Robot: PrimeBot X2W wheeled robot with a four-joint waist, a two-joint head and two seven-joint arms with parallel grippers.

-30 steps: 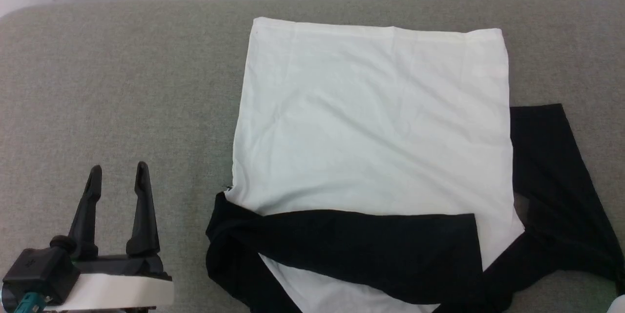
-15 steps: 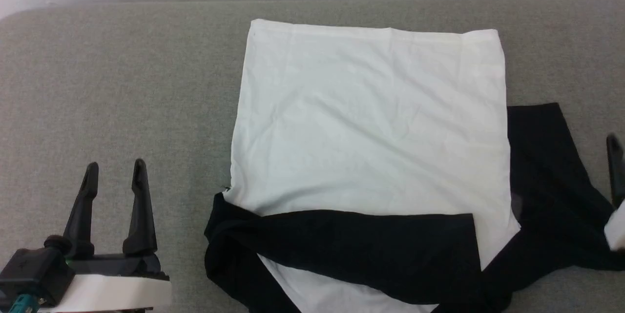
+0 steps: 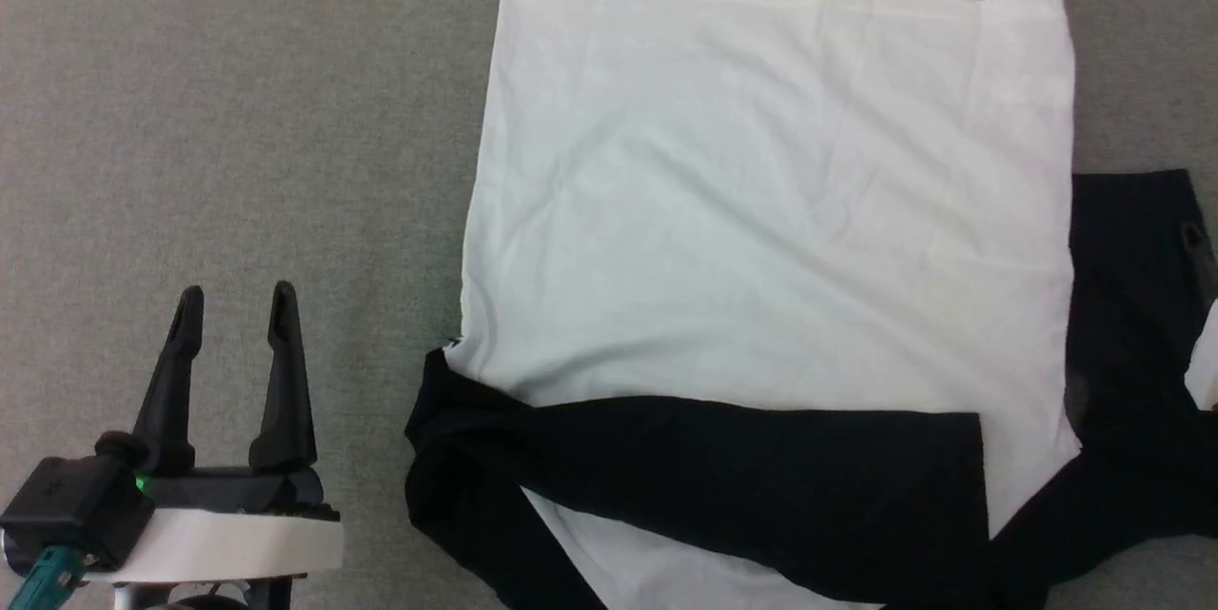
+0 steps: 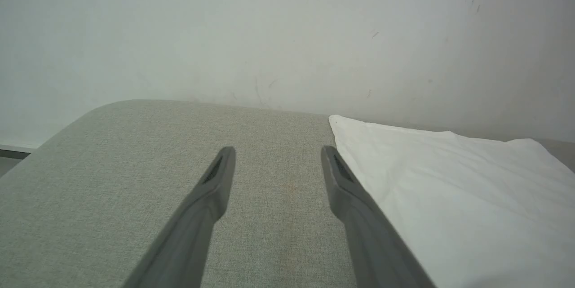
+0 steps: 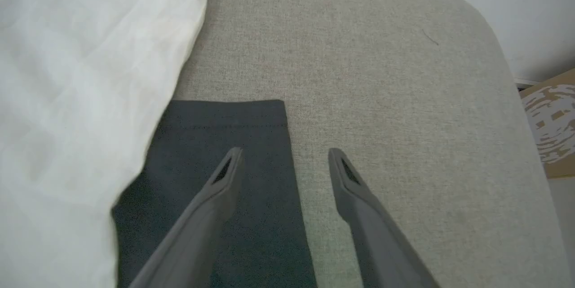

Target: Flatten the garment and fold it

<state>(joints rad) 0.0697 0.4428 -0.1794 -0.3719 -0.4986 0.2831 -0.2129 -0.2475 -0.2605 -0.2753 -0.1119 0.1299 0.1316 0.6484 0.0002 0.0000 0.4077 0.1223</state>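
Two grippers: left gripper [image 3: 236,296] and right gripper [image 5: 285,152] are both standing apart, holding nothing.
Where: the garment [image 3: 761,210] is lying flat mid-surface, one black sleeve [image 3: 742,477] crossing the body, the other sleeve [image 5: 202,130] trailing under the right gripper.
Handling: likely behaving light, limp and crease-prone; pinching that cuff edge is looking best.
Surface: grey padded top [image 3: 238,115] is probably gripping cloth slightly.
Room: pale wall [image 4: 269,32] is standing behind; possibly a cardboard box [image 5: 552,121] alongside.

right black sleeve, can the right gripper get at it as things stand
Probably yes: the right gripper is open over the outer edge of the black sleeve, one finger above cloth, one above the grey surface, nothing between.
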